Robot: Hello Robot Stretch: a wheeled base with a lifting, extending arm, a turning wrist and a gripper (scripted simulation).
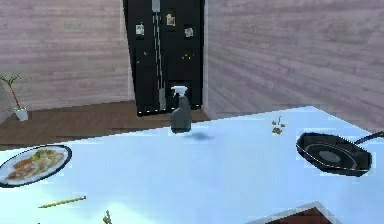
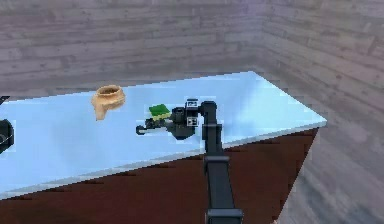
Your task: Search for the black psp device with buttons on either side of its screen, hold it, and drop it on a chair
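Tool: my gripper (image 2: 150,126) reaches over the pale counter (image 2: 270,105), close to a green and yellow block (image 2: 157,110). I cannot tell if its fingers are spread or pressed together, nor if it holds anything.
Psp device: I cannot tell where it is. The dark shape at the fingers may be the psp device, or only the gripper's own body.
Wrong grasp: if I lift now, I may take the block, because it lies so near.
Knocking: a sideways sweep of the arm (image 2: 214,165) may push the tan pot (image 2: 108,98).
Turning: the spray bottle (image 1: 181,110) and the pan (image 1: 335,153) stand on the counter, so a turn with the arm extended may strike them.
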